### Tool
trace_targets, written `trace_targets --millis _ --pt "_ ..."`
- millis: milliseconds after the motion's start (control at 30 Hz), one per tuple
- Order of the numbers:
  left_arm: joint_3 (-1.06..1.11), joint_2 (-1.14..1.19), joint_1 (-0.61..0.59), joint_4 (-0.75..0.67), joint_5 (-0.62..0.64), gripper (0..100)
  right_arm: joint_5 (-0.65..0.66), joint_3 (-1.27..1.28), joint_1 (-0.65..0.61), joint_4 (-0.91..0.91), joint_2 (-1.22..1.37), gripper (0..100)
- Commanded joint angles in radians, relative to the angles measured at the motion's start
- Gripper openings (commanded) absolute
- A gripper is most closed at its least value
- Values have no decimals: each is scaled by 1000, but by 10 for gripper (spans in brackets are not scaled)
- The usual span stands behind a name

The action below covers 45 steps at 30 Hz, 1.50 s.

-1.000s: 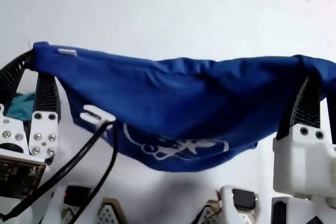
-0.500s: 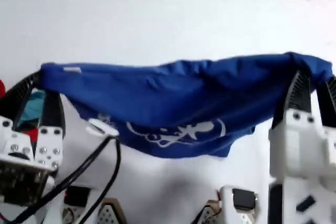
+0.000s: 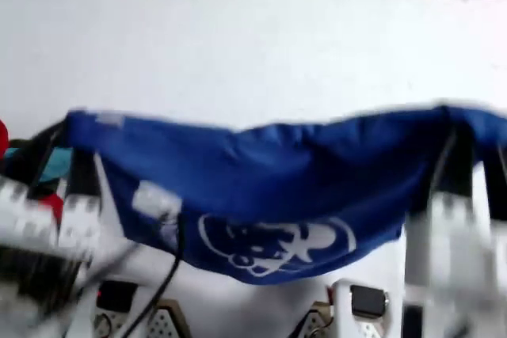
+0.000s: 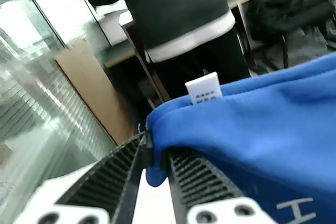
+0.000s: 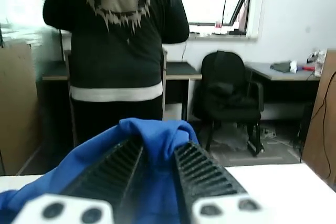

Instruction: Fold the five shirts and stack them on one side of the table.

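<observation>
1. Royal-blue soft-fabric shirt (image 3: 269, 187) stretched sideways above the white table (image 3: 238, 37), sagging in a shallow curve between the two arms, with a round white cartoon print (image 3: 273, 243) on its lower part.
2. Caught at one upper corner by the left gripper (image 4: 156, 150), whose ribbed black fingers (image 4: 197, 182) are pressed together on a fold of cloth just beside a small white sewn label (image 4: 203, 90).
3. Caught at the other upper corner by the right gripper (image 5: 157, 148), with the cloth bunched into a rounded hump between the clamped ribbed fingers (image 5: 202, 174).
4. Against a second ago: upper hem drawn nearer the arm bases, both arms blurred, and the white print opened into a fuller circle.
5. Smooth matte knit with soft wrinkles along the top edge; hard white plastic gripper bodies; a thin black cable (image 3: 170, 271) curving over the shirt's lower left; a scrap of teal cloth (image 3: 55, 165) just beside the left gripper.
</observation>
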Motion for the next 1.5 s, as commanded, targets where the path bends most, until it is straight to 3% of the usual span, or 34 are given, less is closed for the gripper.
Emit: trace_targets --millis 0,267,500,800,1000,1467 --pt "51 133 -2 -132 6 24 0 91 5 -134 151 19" --pt "128 427 -2 -379 5 24 0 282 -79 -395 444 19" --pt "128 718 -103 -568 -29 24 -6 322 -110 -622 734 19" --pt "39 999 -138 -595 -26 24 0 325 -107 -684 926 19" --pt "36 996 -132 -493 -28 24 2 325 -108 -558 871 19" --pt "51 821 29 -18 -11 24 178 419 -113 -81 641 19"
